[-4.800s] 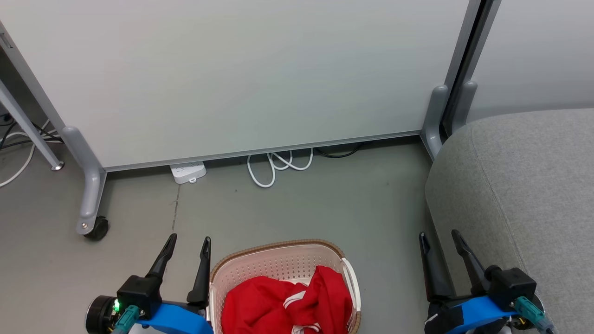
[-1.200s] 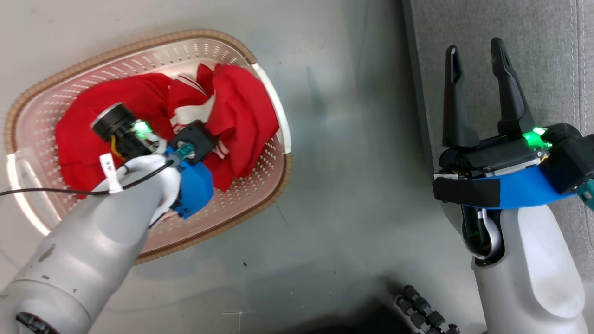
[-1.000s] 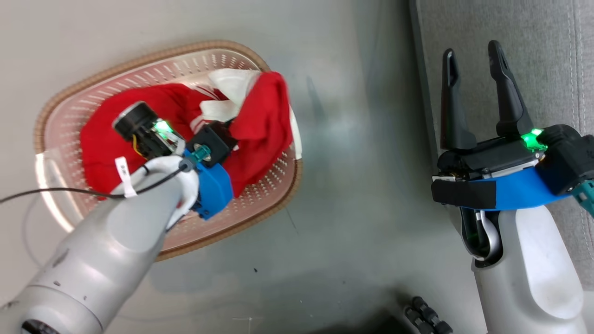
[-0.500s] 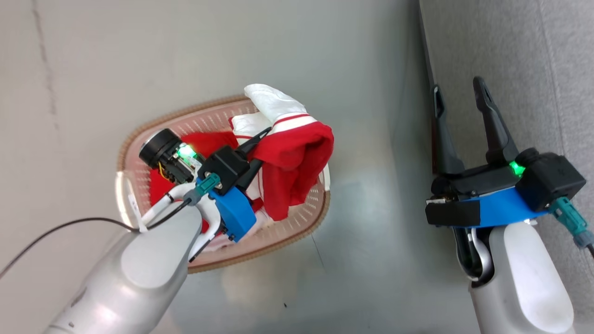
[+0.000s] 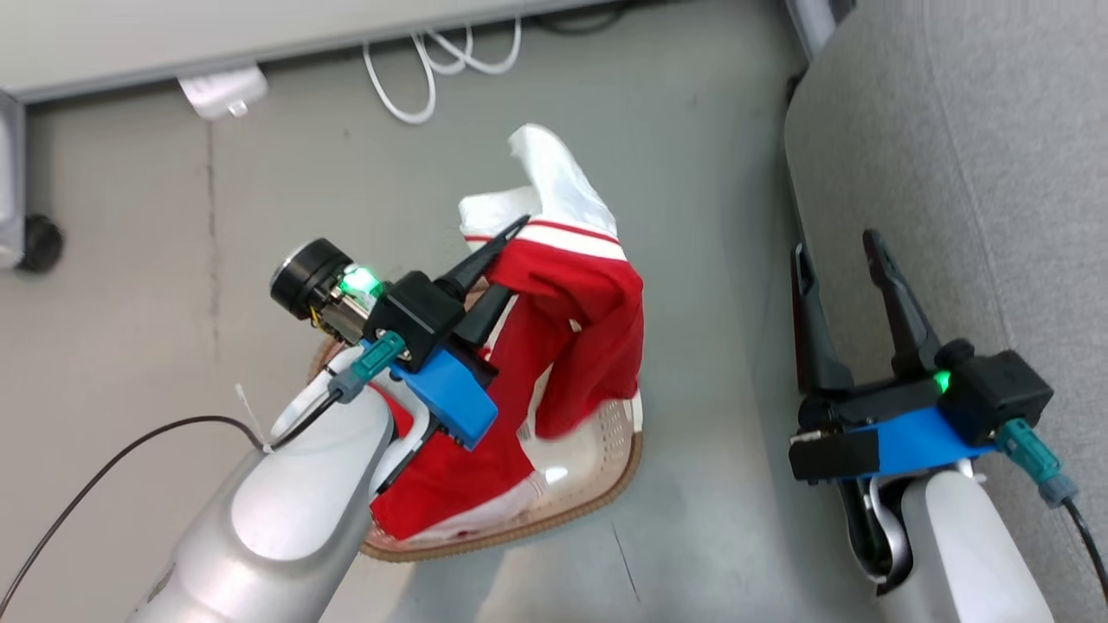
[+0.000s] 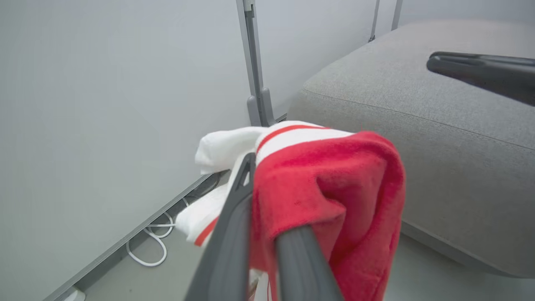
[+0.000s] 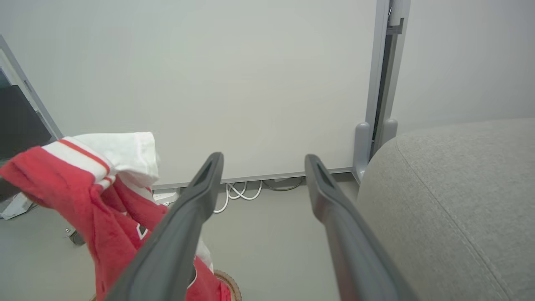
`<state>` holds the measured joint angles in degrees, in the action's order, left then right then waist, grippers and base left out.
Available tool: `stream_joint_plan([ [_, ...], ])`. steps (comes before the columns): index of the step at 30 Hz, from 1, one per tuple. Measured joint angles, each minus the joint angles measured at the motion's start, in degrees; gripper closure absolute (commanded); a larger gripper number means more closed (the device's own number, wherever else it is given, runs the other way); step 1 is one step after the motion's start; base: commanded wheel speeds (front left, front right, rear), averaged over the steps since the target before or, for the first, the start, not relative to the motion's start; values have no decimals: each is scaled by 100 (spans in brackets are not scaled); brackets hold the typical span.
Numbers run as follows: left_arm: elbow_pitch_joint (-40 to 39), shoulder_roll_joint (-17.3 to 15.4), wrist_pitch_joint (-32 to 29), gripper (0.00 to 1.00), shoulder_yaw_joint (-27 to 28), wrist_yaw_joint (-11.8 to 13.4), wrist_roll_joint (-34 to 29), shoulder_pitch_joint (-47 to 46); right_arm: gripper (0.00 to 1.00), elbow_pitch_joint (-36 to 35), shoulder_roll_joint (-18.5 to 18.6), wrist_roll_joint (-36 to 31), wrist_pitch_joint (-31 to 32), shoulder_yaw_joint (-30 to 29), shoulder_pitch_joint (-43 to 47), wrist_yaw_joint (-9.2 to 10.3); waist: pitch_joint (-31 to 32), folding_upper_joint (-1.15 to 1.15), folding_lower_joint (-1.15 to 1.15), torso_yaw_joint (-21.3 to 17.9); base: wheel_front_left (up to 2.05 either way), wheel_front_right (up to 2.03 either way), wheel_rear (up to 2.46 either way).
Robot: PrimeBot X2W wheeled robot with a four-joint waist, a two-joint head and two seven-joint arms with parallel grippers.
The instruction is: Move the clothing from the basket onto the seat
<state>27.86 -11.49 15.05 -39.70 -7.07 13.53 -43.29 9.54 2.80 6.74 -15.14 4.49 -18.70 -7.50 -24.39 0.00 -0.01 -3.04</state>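
Note:
My left gripper (image 5: 511,260) is shut on the clothing (image 5: 589,337), a red garment with white panels and striped trim, and holds it up in the air. The garment's lower part trails down into the cream basket (image 5: 606,480) on the floor, where more red fabric lies. In the left wrist view the fabric (image 6: 334,179) drapes over my shut fingers (image 6: 234,217). The light-grey seat (image 5: 952,173) stands to the right. My right gripper (image 5: 835,247) is open and empty beside the seat's front edge; its wrist view shows the clothing (image 7: 83,175) at left and the seat (image 7: 459,188) at right.
A white partition panel (image 7: 209,83) on grey posts stands behind the basket. White cables (image 5: 433,69) and a power strip (image 5: 221,91) lie at its foot, with a caster wheel (image 5: 39,242) at far left. Grey floor separates basket and seat.
My left gripper has closed on the red-and-white garment, pulling part of it up out of the basket. The head camera has shifted too. The right gripper stays open.

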Motion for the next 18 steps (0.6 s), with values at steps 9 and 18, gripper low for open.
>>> stream_joint_plan([
  [9,-253,208,0,100,258,-20,-9,-148,0,124,0,-1,0,-32,365,0,694,0,0,154,0,0,0],
  [18,-196,347,-1,100,91,-35,29,-270,0,193,0,63,0,36,729,0,1246,0,0,223,0,0,0],
])
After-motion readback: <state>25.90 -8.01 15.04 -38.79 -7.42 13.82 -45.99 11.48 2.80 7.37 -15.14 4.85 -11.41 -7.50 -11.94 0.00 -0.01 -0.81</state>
